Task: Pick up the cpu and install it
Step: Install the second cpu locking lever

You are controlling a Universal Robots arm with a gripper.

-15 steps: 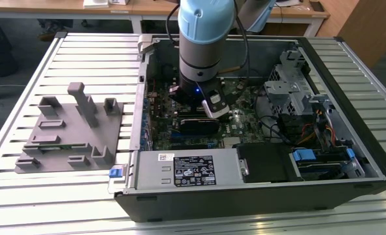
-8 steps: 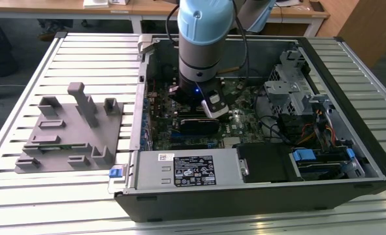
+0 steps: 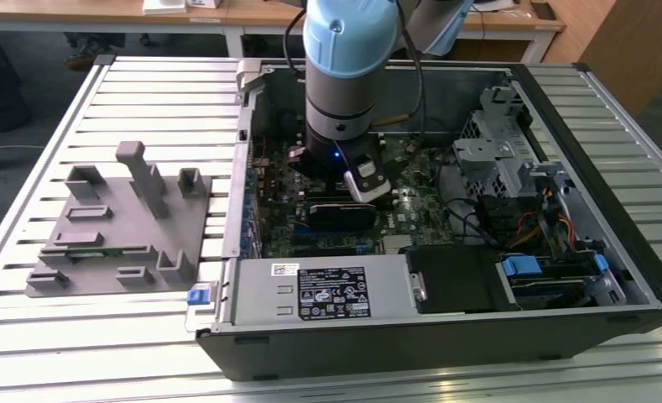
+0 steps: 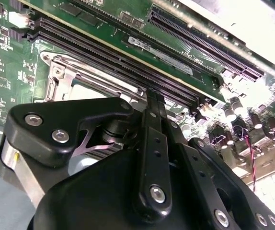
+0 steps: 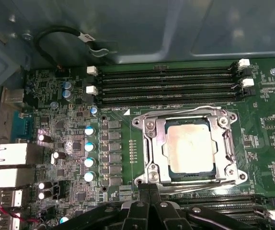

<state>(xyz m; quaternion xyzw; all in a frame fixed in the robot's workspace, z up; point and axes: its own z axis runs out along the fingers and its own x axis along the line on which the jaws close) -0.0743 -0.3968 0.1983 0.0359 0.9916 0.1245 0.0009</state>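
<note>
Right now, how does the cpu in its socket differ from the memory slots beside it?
The cpu is a pale silvery square; the memory slots are long, thin and black. The cpu sits inside a metal socket frame; the memory slots look empty, with white end clips. Both sit on the green motherboard, near the gripper.

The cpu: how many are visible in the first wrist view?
1: the cpu lies inside the metal socket frame on the motherboard. Others may be hidden.

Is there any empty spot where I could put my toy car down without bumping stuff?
Yes: the slatted table is bare behind the grey fixture, and in front of the computer case too. Inside the case it's crowded: the arm and its claw sit by the cpu, with cables and drive cages.
</note>
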